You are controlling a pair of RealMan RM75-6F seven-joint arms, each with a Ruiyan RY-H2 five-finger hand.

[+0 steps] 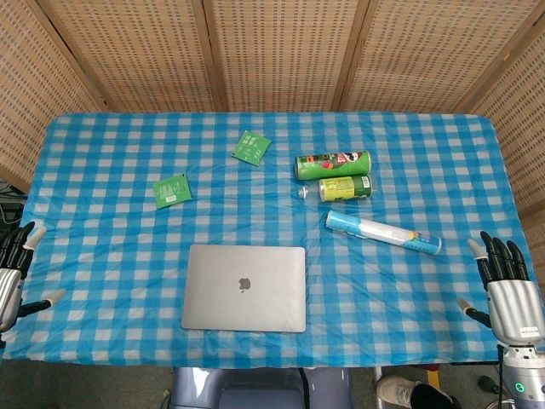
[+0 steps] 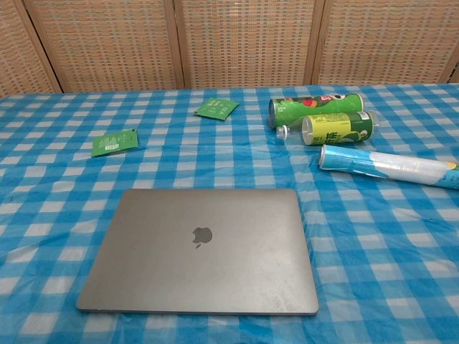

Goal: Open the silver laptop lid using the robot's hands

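The silver laptop (image 1: 244,287) lies flat with its lid down near the front middle of the blue checked table; the chest view shows the laptop (image 2: 201,249) close up, logo facing up. My left hand (image 1: 13,271) hovers at the table's left edge, fingers spread, holding nothing. At the right edge my right hand (image 1: 508,290) stands with fingers apart and empty. Both hands are well away from the laptop. Neither hand shows in the chest view.
A green chip can (image 1: 333,164), a green bottle (image 1: 345,187) and a blue tube (image 1: 383,232) lie behind and right of the laptop. Two green packets (image 1: 172,190) (image 1: 250,147) lie behind it on the left. Wicker screens back the table.
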